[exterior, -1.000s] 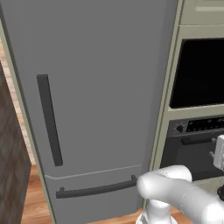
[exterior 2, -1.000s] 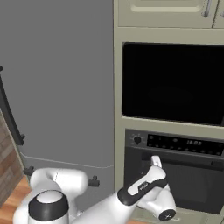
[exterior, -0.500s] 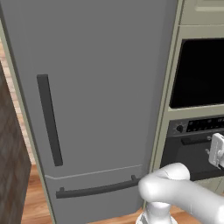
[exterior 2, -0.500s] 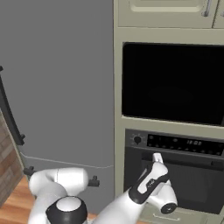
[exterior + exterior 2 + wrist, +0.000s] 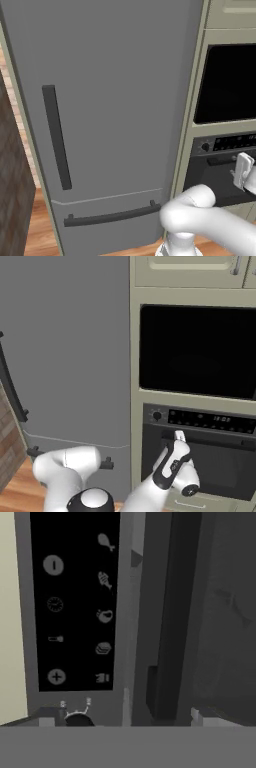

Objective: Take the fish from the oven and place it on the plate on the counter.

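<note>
The oven (image 5: 200, 456) is built into beige cabinetry, and its dark door is closed under a control strip (image 5: 207, 419) with a knob. My gripper (image 5: 178, 436) is open just in front of the door's handle (image 5: 220, 442), with nothing held. In the left base view the gripper (image 5: 243, 171) sits below the oven's control strip (image 5: 227, 143). The rolled hand view has the control strip (image 5: 75, 607) with its icons on the left and the dark handle bar (image 5: 175, 612) between my open fingertips (image 5: 200, 716). The fish is hidden behind the door. The plate and the counter are out of view.
A tall grey fridge (image 5: 110, 110) with dark handles (image 5: 56, 136) stands left of the oven. A black-windowed microwave (image 5: 197, 351) sits above the oven, with beige cupboards over it. Brick wall (image 5: 12, 190) and wooden floor lie at the lower left.
The arm's elbow has swung lower and to the right, and the hand has edged closer to the oven handle. The gripper stays open.
</note>
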{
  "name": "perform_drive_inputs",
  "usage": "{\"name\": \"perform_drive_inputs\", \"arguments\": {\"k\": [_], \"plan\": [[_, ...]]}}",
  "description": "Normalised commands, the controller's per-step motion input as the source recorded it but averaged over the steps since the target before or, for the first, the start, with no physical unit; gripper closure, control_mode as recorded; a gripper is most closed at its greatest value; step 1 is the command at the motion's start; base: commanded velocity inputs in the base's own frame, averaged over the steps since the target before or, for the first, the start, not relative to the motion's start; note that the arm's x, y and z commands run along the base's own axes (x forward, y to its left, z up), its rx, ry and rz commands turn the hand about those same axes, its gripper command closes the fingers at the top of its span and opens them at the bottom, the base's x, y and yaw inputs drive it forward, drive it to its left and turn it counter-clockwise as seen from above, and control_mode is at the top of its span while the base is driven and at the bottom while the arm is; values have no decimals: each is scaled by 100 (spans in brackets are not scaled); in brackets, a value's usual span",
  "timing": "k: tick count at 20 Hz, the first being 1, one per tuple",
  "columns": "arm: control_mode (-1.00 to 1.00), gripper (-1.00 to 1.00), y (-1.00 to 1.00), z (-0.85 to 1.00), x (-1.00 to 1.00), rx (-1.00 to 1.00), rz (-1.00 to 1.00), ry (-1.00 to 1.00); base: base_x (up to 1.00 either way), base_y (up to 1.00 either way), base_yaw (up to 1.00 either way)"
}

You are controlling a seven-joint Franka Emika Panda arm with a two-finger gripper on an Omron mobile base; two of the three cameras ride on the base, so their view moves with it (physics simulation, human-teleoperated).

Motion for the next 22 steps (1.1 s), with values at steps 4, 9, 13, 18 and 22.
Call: {"name": "perform_drive_inputs", "arguments": {"k": [4,9,13,18,22], "plan": [[-100,-100,0,-27,37,0,-3,0,0,0,0],[-100,-100,0,-28,28,0,-2,0,0,0,0],[-100,-100,0,-30,23,0,0,0,0,0,0],[-100,-100,-10,-27,7,0,0,-1,0,0,0],[-100,-100,-14,-14,17,0,0,0,0,0,0]]}}
